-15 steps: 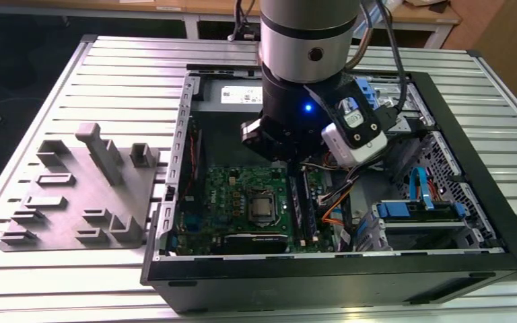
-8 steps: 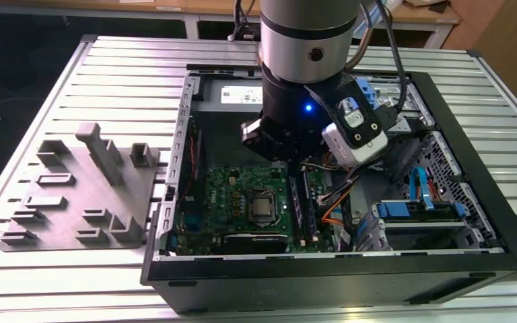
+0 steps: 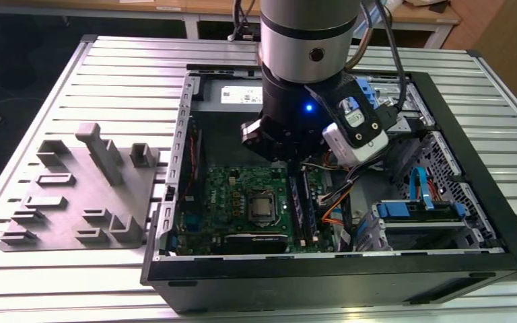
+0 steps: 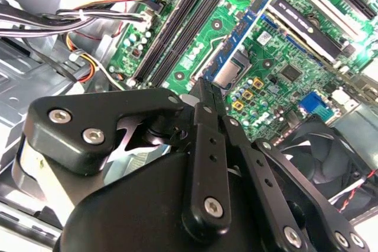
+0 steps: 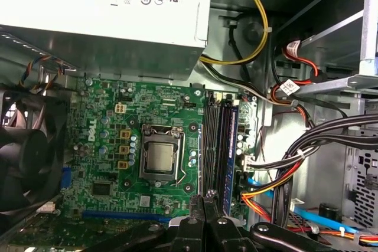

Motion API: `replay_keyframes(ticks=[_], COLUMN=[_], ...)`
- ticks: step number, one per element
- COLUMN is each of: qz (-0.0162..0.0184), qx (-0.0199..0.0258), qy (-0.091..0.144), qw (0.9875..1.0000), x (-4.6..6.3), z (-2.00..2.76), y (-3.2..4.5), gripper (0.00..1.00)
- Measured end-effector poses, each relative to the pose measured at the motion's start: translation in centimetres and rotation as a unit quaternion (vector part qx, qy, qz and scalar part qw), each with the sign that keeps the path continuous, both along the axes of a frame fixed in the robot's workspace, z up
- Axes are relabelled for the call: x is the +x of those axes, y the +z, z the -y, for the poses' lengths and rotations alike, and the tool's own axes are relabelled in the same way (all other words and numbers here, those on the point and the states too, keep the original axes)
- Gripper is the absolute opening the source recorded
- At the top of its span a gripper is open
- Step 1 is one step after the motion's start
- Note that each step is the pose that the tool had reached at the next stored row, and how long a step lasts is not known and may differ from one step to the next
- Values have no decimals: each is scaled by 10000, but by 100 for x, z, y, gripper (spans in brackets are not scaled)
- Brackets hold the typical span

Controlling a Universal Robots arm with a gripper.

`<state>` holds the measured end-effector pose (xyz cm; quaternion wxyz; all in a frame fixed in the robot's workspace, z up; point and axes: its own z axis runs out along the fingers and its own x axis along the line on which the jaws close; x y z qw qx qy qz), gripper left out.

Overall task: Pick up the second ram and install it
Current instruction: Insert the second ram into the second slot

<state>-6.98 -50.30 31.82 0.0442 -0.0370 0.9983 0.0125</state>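
My gripper (image 4: 205,84) is shut, its black fingers pressed together with a blue memory stick between them. It hangs just above the green motherboard (image 5: 106,163), close to one end of the long memory slots (image 5: 218,146). In the second wrist view the same slots (image 4: 177,33) run away from the fingertips. From outside, the arm's wrist (image 3: 308,101) stands inside the open computer case (image 3: 474,202), over the slots (image 3: 301,205). The second ram is in my grip; I cannot tell whether a stick sits in any slot.
A grey plastic tray (image 3: 79,195) with upright blocks lies on the slatted table at the exterior view's left. Around the slots are the processor socket (image 5: 160,157), a black fan (image 5: 23,146), the power supply (image 5: 106,4), coloured cable bundles (image 5: 283,175) and a drive cage (image 3: 420,212).
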Motion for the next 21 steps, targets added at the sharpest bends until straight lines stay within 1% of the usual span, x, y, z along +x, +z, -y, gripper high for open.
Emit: replay_keyframes(ticks=[5, 21], qz=[0, 0], qx=[0, 0], qy=[31, 32], qw=[10000, 10000], x=[0, 17], z=[0, -6], y=[0, 0], gripper=[8, 8])
